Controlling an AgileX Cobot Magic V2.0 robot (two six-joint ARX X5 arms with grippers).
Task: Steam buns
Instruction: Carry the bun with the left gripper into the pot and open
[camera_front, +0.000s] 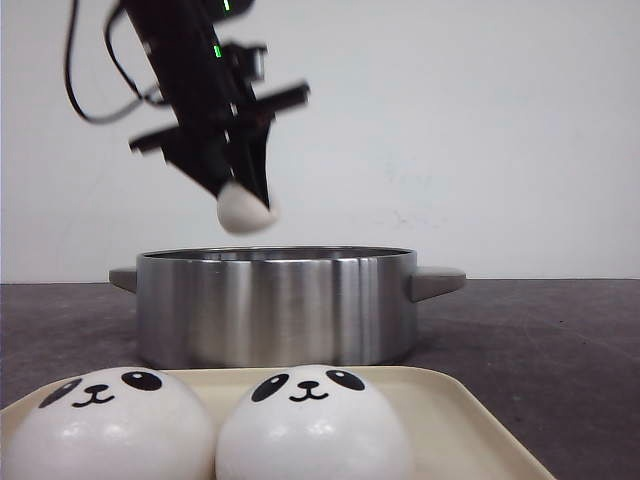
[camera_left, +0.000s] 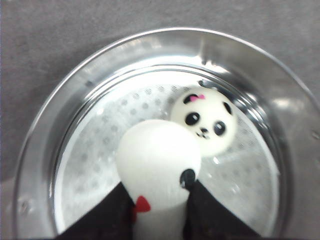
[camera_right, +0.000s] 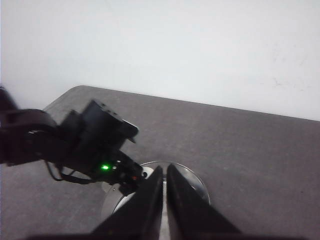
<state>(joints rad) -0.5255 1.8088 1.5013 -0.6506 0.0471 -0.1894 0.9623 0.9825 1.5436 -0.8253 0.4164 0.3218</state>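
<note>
Left gripper (camera_front: 243, 205) pinches a bun (camera_front: 244, 212) above the steel pot (camera_front: 275, 305), where one bun (camera_left: 204, 120) already lies on the perforated steamer plate. Next it must lower and release beside that one. Two buns (camera_front: 110, 425) wait on the near tray (camera_front: 470, 420). Right gripper (camera_right: 164, 185) hangs closed, empty.

1. The left arm slants down from the upper left in the front view, wrist pitched steeply, a green light lit on its housing.
2. The left pincer (camera_front: 247, 205) points downward, its dark fingers (camera_left: 107, 215) pressed against both sides of a bun (camera_left: 157, 170), squeezing it.
3. The right pincer (camera_right: 164, 172) hangs raised, its fingers nearly together with only a thin gap between them, gripping nothing.
</note>
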